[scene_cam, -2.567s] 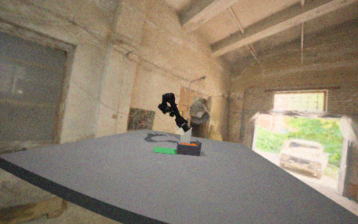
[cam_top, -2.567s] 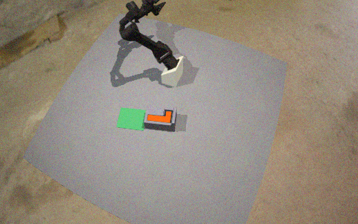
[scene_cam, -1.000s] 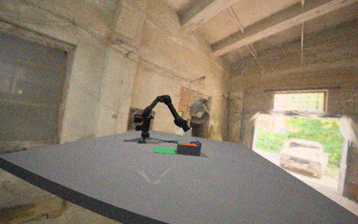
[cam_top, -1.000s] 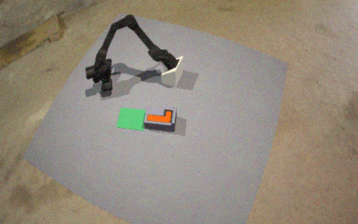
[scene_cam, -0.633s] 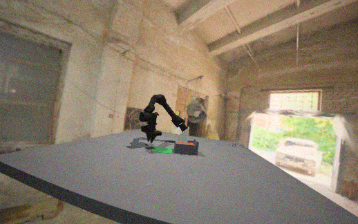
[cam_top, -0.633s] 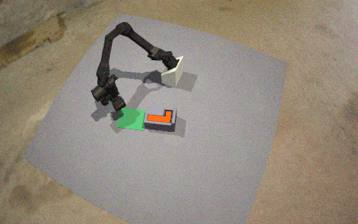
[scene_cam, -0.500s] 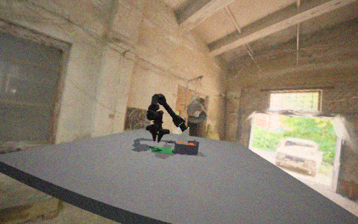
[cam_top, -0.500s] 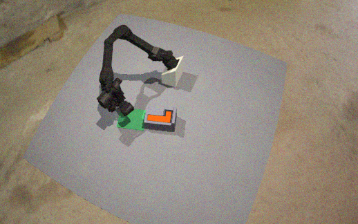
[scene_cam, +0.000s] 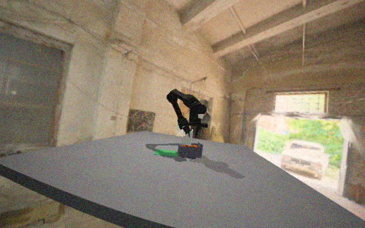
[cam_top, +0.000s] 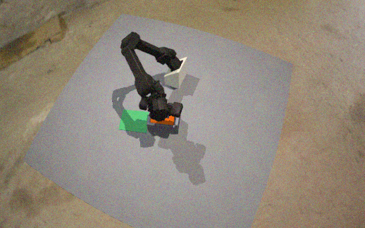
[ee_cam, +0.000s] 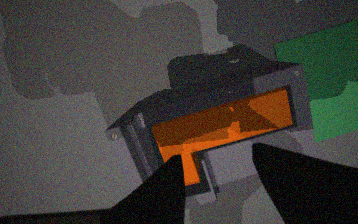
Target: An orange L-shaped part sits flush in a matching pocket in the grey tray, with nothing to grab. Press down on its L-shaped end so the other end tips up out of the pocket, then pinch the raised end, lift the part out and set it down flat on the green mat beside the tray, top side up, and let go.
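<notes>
The orange L-shaped part (cam_top: 168, 121) (scene_cam: 189, 146) (ee_cam: 272, 106) lies in the pocket of the grey tray (cam_top: 163, 130) (scene_cam: 191, 152) (ee_cam: 303, 102) and looks level, with no raised end visible. Its plain end points towards the green mat (cam_top: 139, 114) (scene_cam: 166, 153) (ee_cam: 347, 117), which lies beside the tray. My gripper (ee_cam: 217, 157) is partly open with nothing between its fingers. It is above the tray. In the wrist view its left fingertip overlaps the short leg of the part's L-shaped end, and the right one shows past the inner corner. Whether a tip touches the part cannot be told.
The cream-coloured mount (cam_top: 175, 79) of the arm stands behind the tray on the grey table (cam_top: 96, 169) (scene_cam: 127, 183). The arm bends over the tray and hides part of it in the top view. Arm shadows fall across the mat and tray.
</notes>
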### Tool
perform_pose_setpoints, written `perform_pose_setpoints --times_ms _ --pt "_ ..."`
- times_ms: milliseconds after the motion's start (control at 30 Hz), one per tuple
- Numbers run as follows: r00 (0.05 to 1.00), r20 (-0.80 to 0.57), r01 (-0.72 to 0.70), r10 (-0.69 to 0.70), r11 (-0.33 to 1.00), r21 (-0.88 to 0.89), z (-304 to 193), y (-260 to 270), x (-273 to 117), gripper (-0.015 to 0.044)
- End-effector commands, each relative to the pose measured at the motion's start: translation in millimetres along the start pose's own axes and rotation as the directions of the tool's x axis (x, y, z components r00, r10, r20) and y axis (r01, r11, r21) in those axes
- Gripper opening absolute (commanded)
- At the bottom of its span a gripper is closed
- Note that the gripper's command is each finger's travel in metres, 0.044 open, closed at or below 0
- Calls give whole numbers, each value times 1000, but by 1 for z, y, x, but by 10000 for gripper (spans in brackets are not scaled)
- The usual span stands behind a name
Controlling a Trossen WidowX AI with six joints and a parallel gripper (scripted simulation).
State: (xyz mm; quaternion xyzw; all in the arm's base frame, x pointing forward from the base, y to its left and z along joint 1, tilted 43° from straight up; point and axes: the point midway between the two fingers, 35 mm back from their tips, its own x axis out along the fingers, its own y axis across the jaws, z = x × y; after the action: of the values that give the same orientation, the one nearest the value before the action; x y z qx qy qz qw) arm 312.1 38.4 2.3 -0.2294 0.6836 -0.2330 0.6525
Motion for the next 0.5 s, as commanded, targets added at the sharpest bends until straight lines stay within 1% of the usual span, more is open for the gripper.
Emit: perform_pose_setpoints --times_ms 0,200,267,400,467 --pt "999 1 48 -48 989 -141 -24 54 -16 180" --pt "998 3 58 -58 985 -162 -28 62 -15 180" --pt "998 4 58 -58 985 -162 -27 62 -1 180" --pt "998 4 60 -60 985 -161 -27 58 46 180" --pt "998 4 61 -61 985 -161 -28 57 56 180"
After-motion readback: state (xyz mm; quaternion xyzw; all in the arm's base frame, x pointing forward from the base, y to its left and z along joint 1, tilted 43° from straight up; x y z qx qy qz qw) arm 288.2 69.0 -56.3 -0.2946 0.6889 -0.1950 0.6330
